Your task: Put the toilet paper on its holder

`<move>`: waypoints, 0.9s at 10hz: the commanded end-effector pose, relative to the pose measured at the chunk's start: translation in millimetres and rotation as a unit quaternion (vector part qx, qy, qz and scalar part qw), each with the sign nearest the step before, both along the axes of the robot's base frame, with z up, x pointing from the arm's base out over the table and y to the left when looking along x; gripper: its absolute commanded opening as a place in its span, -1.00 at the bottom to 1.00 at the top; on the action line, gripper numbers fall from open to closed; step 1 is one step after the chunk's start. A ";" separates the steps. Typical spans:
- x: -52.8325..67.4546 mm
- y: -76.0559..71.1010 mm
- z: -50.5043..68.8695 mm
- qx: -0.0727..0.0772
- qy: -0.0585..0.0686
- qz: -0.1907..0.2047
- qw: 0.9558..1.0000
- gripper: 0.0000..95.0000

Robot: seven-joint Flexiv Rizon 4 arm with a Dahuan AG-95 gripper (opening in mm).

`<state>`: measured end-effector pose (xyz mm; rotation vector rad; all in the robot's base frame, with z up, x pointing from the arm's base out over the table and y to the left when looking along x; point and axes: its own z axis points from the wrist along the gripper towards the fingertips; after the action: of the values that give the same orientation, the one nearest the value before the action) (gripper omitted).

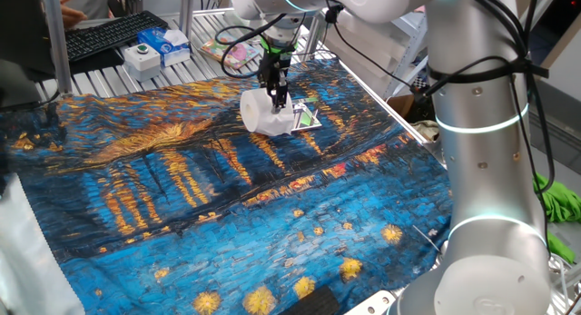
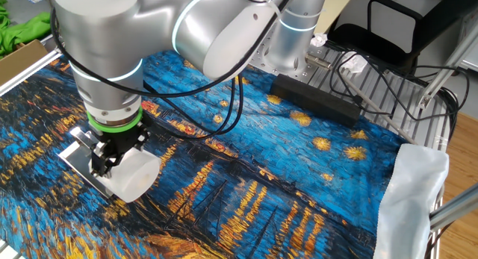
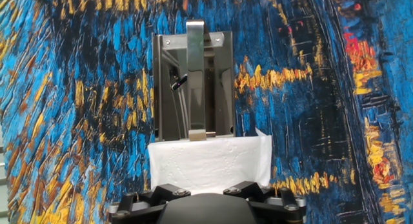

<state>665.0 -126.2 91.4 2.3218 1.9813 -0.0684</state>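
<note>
The white toilet paper roll (image 1: 266,115) hangs in my gripper (image 1: 275,95), which is shut on it from above. In the hand view the roll (image 3: 208,162) fills the lower middle, just in front of the chrome holder (image 3: 193,88). The holder is a mirror-like square plate with an upright bar (image 3: 195,75) down its centre, lying on the painted cloth. In the other fixed view the roll (image 2: 137,175) sits over the plate's (image 2: 75,156) near edge, below the gripper (image 2: 112,158). My fingertips are in view against the roll.
A blue and orange painted cloth (image 1: 227,215) covers the table. A white box with a green button (image 1: 142,54) and a keyboard (image 1: 113,32) stand at the back left. A black bar (image 2: 317,98) and cables (image 2: 373,72) lie at the cloth's far edge.
</note>
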 end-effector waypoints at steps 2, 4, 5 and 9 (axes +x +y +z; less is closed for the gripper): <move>0.1 -0.1 0.0 -0.002 0.005 -0.016 1.000 -1.00; 0.1 -0.1 0.0 -0.001 0.006 -0.023 1.000 -1.00; 0.1 -0.1 0.0 0.000 0.007 -0.026 1.000 -1.00; 0.1 -0.1 0.0 0.002 0.010 -0.031 0.999 -1.00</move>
<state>664.7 -126.4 92.0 2.3985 1.9153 -0.0934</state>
